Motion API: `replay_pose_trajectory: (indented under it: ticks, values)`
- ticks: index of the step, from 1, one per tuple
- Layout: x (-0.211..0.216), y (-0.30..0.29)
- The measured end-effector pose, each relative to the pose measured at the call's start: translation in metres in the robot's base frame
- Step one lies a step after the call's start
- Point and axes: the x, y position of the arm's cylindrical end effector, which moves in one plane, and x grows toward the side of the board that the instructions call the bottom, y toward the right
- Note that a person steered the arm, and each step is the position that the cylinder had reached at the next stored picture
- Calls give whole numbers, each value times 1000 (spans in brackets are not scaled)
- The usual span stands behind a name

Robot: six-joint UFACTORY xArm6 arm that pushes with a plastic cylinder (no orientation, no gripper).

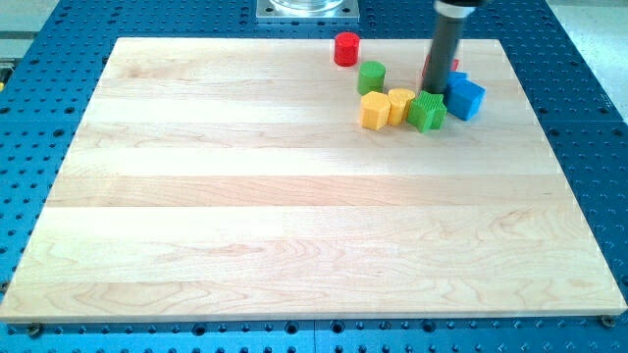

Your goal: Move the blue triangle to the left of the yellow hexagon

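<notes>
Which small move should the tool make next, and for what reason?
Probably my tip should swing behind the blue block on the view's right. It now stands between that block and the green block; the yellow hexagon lies further left.

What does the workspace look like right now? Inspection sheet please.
Surface: wooden board on a blue perforated table.
Job's things: yellow hexagon in the cluster at the view's top right; blue block at the cluster's right end, shape unclear.
Clutter: red cylinder, green cylinder, yellow block, green block, a red block mostly hidden behind the rod.
Hand: none; my tip sits just left of the blue block, above the green block.
Cables: nothing seen.
Surroundings: metal mount at the top edge.
</notes>
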Motion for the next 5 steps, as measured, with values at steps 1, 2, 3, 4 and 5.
replay_pose_trajectory:
  ticks: [1,2,3,4,5]
  values:
    - [-22,20]
    - [-48,2]
    - [-64,-4]
    - [-69,-22]
    - [-69,40]
